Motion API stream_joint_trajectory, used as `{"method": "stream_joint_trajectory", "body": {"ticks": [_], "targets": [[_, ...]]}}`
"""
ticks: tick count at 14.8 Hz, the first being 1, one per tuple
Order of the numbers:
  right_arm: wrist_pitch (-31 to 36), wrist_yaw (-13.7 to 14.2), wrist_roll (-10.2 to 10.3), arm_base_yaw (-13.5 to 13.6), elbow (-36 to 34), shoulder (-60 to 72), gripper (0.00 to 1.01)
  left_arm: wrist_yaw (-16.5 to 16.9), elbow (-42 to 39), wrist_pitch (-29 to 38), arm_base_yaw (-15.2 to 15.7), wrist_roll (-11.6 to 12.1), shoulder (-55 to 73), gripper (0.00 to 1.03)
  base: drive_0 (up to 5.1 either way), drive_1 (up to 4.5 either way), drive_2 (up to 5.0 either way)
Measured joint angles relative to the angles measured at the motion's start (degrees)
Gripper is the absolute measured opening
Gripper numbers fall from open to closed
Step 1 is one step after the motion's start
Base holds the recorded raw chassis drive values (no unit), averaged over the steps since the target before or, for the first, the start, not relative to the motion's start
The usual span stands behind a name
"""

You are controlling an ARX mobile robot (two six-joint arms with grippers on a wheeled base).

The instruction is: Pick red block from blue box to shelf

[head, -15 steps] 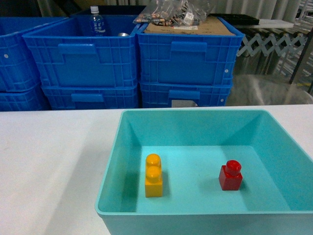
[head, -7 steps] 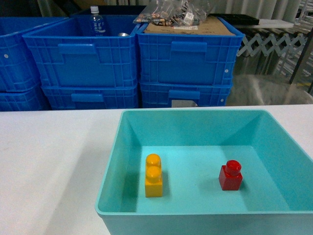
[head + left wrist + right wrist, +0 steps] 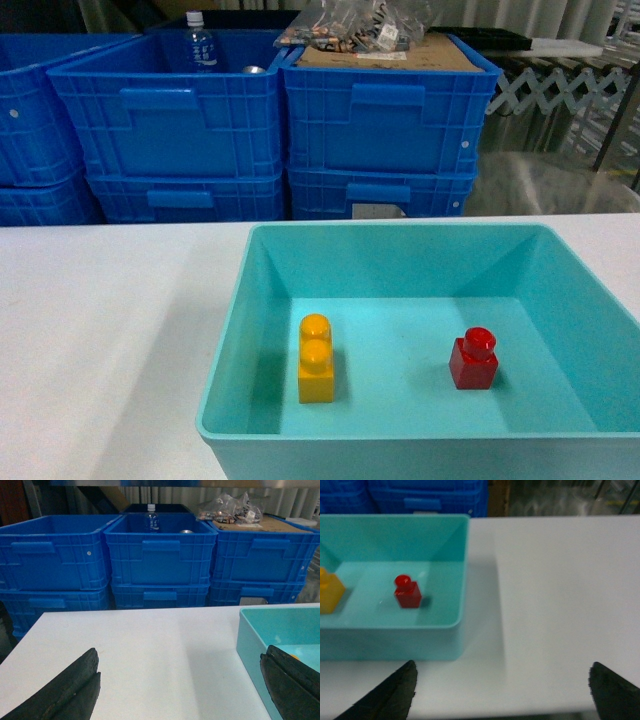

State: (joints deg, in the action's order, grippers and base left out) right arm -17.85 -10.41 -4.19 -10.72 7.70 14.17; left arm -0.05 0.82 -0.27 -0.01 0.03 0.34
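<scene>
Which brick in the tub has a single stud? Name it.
The red block, on the right side of the blue box. The yellow brick to its left is longer, with two studs.

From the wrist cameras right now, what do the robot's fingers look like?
Only the fingertips show. The left gripper has two black, matte fingers with a rough, ridged edge, tapering to blunt wedges. The right gripper shows the same dark pointed wedges in the bottom corners, blurred. No cables or markings are visible.
</scene>
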Motion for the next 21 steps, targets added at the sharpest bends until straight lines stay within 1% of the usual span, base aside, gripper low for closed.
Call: {"method": "stream_joint_trajectory", "body": {"ticks": [1,2,3,4,5,6,7,8,9,10,11,12,13,14,15,16,17,18,20,21], "targets": [[0.96,-0.92,0.0,-1.7,0.96,1.88,0.98,0.0,0.0,0.09,0.0,0.0,-0.02,0.98,0.0,0.0,0.0],[2.89,-0.76,0.66,-0.92,2.16,5.64,0.98,0.02,0.0,0.09,0.0,0.0,-0.02,0.98,0.0,0.0,0.0],[5.07,0.66,2.1,1.73,3.28,9.55,0.98,0.02,0.0,0.07,0.0,0.0,0.0,0.98,0.0,0.0,0.0],[7.48,2.51,4.04,5.2,5.35,14.32,0.98,0.02,0.0,0.07,0.0,0.0,0.0,0.98,0.0,0.0,0.0],[10.23,4.98,6.78,9.84,9.42,20.26,0.98,0.02,0.0,0.07,0.0,0.0,-0.02,0.98,0.0,0.0,0.0],[11.52,6.56,9.53,14.36,14.75,26.47,0.98,0.02,0.0,0.07,0.0,0.0,-0.02,0.98,0.0,0.0,0.0],[11.54,7.34,11.93,17.64,19.06,31.93,0.98,0.02,0.0,0.07,0.0,0.0,-0.02,0.98,0.0,0.0,0.0],[12.74,7.78,13.7,20.63,22.71,37.94,0.98,0.02,0.0,0.07,0.0,0.0,-0.02,0.98,0.0,0.0,0.0],[14.03,8.5,15.3,23.02,25.09,43.89,0.98,0.02,0.0,0.07,0.0,0.0,-0.02,0.98,0.0,0.0,0.0],[15.37,9.09,16.33,24.72,26.27,48.76,0.98,0.02,0.0,0.07,0.0,0.0,-0.02,0.98,0.0,0.0,0.0],[17.27,10.14,16.87,26.38,27.08,53.96,0.98,0.02,0.0,0.07,0.0,0.0,-0.02,0.98,0.0,0.0,0.0],[18.82,11.69,16.83,27.52,27.74,57.72,0.98,0.02,0.0,0.07,0.0,0.0,-0.02,0.98,0.0,0.0,0.0],[19.02,11.8,17.2,28.11,28.98,60.89,0.98,0.02,0.0,0.07,0.0,0.0,0.0,0.98,0.0,0.0,0.0],[19.41,10.56,18.29,28.68,30.64,64.17,0.98,0.02,0.0,0.07,0.0,0.0,-0.02,0.98,0.0,0.0,0.0],[20.15,10.21,19.32,29.2,31.89,66.82,0.98,0.02,0.0,0.04,0.0,0.0,-0.02,0.98,0.0,0.0,0.0],[21.57,10.86,19.67,29.88,32.76,69.22,0.98,0.02,0.0,0.07,0.0,0.0,-0.02,0.98,0.0,0.0,0.0],[23.17,11.69,19.78,30.69,33.51,71.49,0.98,0.02,0.0,0.07,0.0,0.0,-0.02,0.98,0.0,0.0,0.0],[25.38,13.49,19.43,31.56,33.92,73.55,0.98,0.02,0.0,0.07,0.0,0.0,-0.02,0.98,0.0,0.0,0.0],[28.96,15.32,19.02,32.94,34.64,78.12,0.98,0.02,0.0,0.07,0.0,0.0,-0.02,0.98,0.0,0.0,0.0],[31.19,16.52,18.38,33.42,34.4,80.11,0.98,0.02,0.0,0.07,0.0,0.0,0.0,0.98,0.0,0.0,0.0]]}}
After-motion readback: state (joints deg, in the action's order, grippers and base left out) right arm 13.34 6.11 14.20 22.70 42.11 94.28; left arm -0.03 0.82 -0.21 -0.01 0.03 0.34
